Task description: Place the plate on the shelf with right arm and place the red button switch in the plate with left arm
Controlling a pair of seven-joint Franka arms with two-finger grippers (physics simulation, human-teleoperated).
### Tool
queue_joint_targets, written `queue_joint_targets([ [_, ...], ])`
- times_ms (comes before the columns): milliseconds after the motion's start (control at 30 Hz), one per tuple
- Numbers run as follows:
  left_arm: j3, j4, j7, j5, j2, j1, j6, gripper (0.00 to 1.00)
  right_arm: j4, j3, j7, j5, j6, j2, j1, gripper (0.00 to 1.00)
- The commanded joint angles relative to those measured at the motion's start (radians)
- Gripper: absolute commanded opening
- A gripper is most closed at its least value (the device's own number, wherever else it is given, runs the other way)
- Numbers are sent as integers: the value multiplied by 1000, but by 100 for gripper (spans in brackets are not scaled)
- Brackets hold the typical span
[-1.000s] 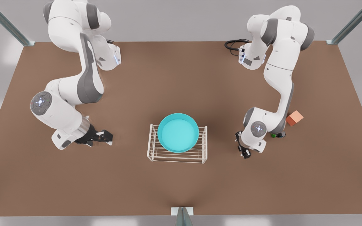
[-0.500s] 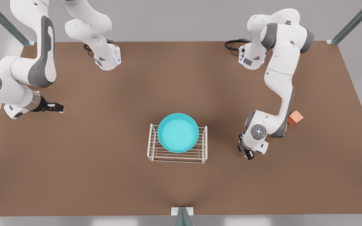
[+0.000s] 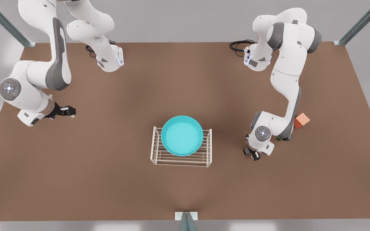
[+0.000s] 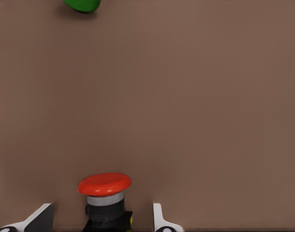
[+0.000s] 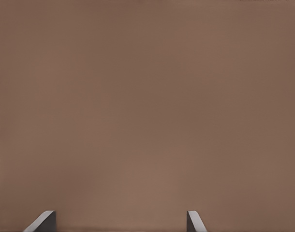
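The turquoise plate [image 3: 182, 135] rests on top of the white wire shelf [image 3: 159, 156] at the table's middle. In the left wrist view the red button switch [image 4: 105, 184] lies on its side on the table between the fingertips of my left gripper [image 4: 100, 220], which is open, with a gap on each side of the switch. In the front view that left gripper [image 3: 252, 154] points down at the front view's right, and the arm hides the switch. My right gripper [image 3: 67, 111] hangs open over bare table at the front view's left, with nothing between its fingertips [image 5: 43, 220].
A switch with a green cap [image 4: 82, 5] sits a little beyond the red one, and it peeks out behind the left arm [image 3: 279, 139]. An orange cube [image 3: 301, 120] lies at the front view's right. Brown table surrounds the shelf.
My right arm swung away from the shelf toward the front view's left, then eased back slightly. The left gripper shifted a little over the red button switch. Plate and shelf stayed still.
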Motion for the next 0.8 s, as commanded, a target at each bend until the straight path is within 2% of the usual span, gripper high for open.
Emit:
queue_joint_targets([
  [0, -3, 2, -2, -3, -4, 0, -5, 100, 0, -3, -58, 0, 2, -1, -32, 100],
  [167, -3, 13, -11, -5, 1, -2, -4, 99, 0, 0, -58, 0, 2, 4, -32, 100],
  [200, -3, 13, -20, -6, 1, -2, -1, 90, 0, 0, -58, 0, 2, 4, -32, 100],
  [233, -3, 13, -20, -6, 1, -2, -1, 70, 0, 0, -58, 0, 2, 4, -32, 100],
  [267, -3, 15, -20, -8, 1, -2, 1, 46, 0, 0, -58, 0, 2, 5, -32, 100],
  [300, -3, 15, -22, -8, 1, -2, -1, 41, 0, 0, -58, 0, 2, 5, -32, 100],
  [433, -3, 15, -30, -8, -1, -2, -1, 35, 0, 2, -58, 0, 2, 7, -32, 100],
  [600, -6, 35, -8, -6, -59, -2, -79, 36, 5, 3, -58, 0, 3, 11, -31, 100],
  [700, -106, 84, -27, -14, -138, -2, -215, 36, 5, 3, -58, 0, 3, 13, -31, 100],
  [767, -199, 174, -79, -14, -148, -4, -321, 36, 5, 3, -58, 0, 3, 13, -31, 100],
])
